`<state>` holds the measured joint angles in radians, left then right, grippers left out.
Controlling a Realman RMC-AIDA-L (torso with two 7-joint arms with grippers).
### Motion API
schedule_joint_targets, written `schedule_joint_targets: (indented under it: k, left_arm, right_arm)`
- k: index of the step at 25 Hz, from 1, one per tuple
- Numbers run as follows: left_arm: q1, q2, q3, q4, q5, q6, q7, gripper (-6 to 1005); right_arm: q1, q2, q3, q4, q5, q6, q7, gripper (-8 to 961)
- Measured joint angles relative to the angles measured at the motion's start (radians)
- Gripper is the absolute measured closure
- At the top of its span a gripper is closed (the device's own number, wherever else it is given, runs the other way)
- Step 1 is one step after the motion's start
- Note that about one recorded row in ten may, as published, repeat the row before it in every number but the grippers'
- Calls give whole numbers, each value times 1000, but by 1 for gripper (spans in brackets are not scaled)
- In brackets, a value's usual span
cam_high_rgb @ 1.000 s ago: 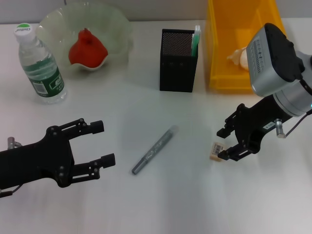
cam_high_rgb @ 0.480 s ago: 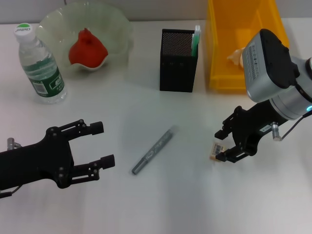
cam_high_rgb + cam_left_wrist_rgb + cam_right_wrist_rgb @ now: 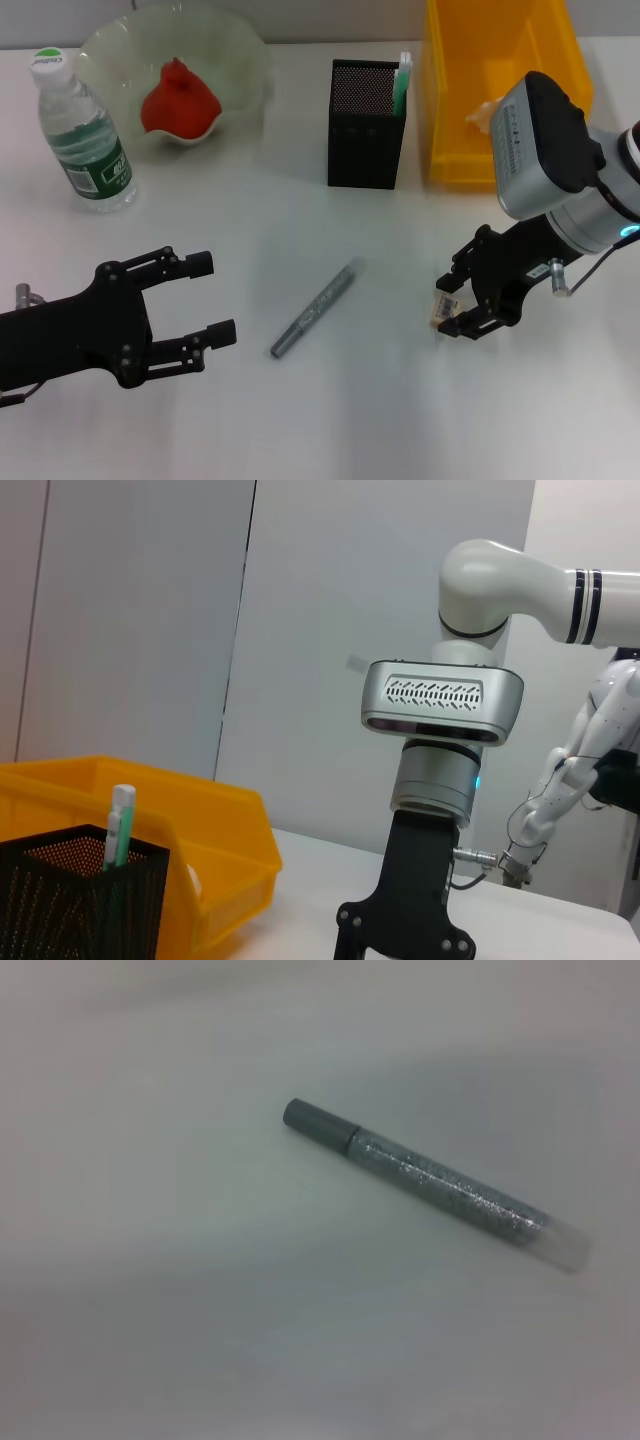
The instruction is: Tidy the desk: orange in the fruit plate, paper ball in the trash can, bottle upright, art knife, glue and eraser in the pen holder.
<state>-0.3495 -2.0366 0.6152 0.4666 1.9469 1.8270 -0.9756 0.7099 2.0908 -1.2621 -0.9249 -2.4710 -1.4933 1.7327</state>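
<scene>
My right gripper (image 3: 449,305) is low over the table at the right, part open around the small beige eraser (image 3: 440,304), which sits tilted between its fingers. A grey glittery pen-shaped stick (image 3: 318,308) (image 3: 430,1183) lies flat mid-table; I cannot tell whether it is the glue or the art knife. The black mesh pen holder (image 3: 366,125) (image 3: 80,900) holds a green-white stick (image 3: 403,80). The orange (image 3: 178,100) rests in the fruit plate (image 3: 245,55). Left of the plate, the bottle (image 3: 82,135) stands upright. The paper ball (image 3: 483,114) lies in the yellow trash can (image 3: 450,90), partly hidden by my right arm. Open and idle, my left gripper (image 3: 210,297) hovers at the lower left.
The right arm's silver wrist housing (image 3: 535,145) hangs over the trash can's front corner. The table's far edge runs just behind the plate and the trash can.
The right gripper has shifted slightly left, and the eraser now looks more tilted. The left arm has stayed put.
</scene>
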Motion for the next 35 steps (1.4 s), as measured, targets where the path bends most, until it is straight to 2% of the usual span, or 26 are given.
schedule_joint_targets:
  k: [8,12,17,20,23,27,28,29,32,33,34,35]
  left_arm:
    - [-1,1,0,0,2,0,0,228]
    - [-1,2,0,-1,2,1,0,229]
    - [0,2,0,1,2,1,0,232]
    - [0,2,-1,1,2,2,0,233]
    - [1,3,-2,1,1,2,0,234]
    - [-1,4,-7,1,1,2,-4,236]
    - [-4,5,-7,1,1,2,-7,236]
    - [-6,5,-7,1,1,2,-8,237]
    - [-8,6,-8,1,1,2,-10,238]
    - [-9,6,-8,1,1,2,-12,239]
    - [-10,7,-8,1,1,2,-13,239]
    - [-10,7,-8,1,1,2,-13,239]
  right_arm:
    - [-8,2,-25,6,1,33,-1,425]
    - [-10,2,-24,4,6,35,-1,510]
    - [-17,1,-5,-27,47,8,-2,532]
    - [-35,-2,51,-60,102,-24,-31,533]
    - [-72,-3,163,-75,216,-56,-127,535]
    - [-118,-4,220,-49,337,-59,-238,538]
    - [-143,-5,231,-11,414,-56,-313,539]
    - [-143,-5,231,-11,414,-56,-313,540]
    - [-173,-8,234,76,553,-52,-444,542]
    - [-188,-9,238,140,644,-51,-534,542]
    - [-188,-9,238,140,644,-51,-534,542]
    - [-198,-10,244,196,717,-50,-616,543]
